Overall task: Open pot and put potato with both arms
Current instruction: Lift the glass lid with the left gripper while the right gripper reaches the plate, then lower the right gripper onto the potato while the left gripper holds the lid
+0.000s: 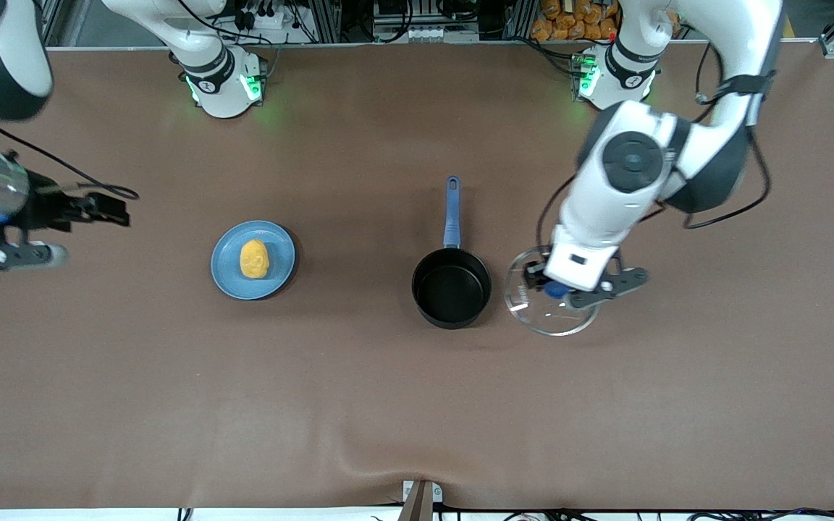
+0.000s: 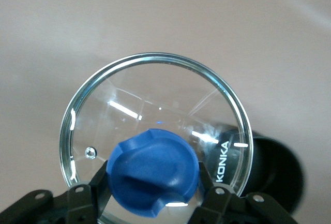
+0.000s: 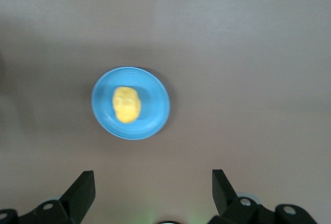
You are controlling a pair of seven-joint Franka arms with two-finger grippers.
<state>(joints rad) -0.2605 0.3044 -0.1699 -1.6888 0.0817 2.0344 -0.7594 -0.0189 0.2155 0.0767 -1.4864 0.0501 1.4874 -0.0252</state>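
Note:
The black pot (image 1: 452, 287) stands uncovered, its blue handle (image 1: 452, 210) pointing toward the robots' bases; part of it shows in the left wrist view as the pot (image 2: 279, 169). My left gripper (image 1: 558, 289) (image 2: 154, 185) is shut on the blue knob (image 2: 155, 169) of the clear glass lid (image 1: 541, 318) (image 2: 150, 94). It holds the lid low beside the pot, toward the left arm's end of the table. The yellow potato (image 1: 254, 258) (image 3: 126, 104) lies on the plate. My right gripper (image 1: 26, 250) (image 3: 152, 182) hangs open and empty at the right arm's end of the table.
A flat light-blue plate (image 1: 229, 278) (image 3: 152, 113) carries the potato, level with the pot and toward the right arm's end. Brown table covering spreads all round, with a slight wrinkle at the edge nearest the front camera.

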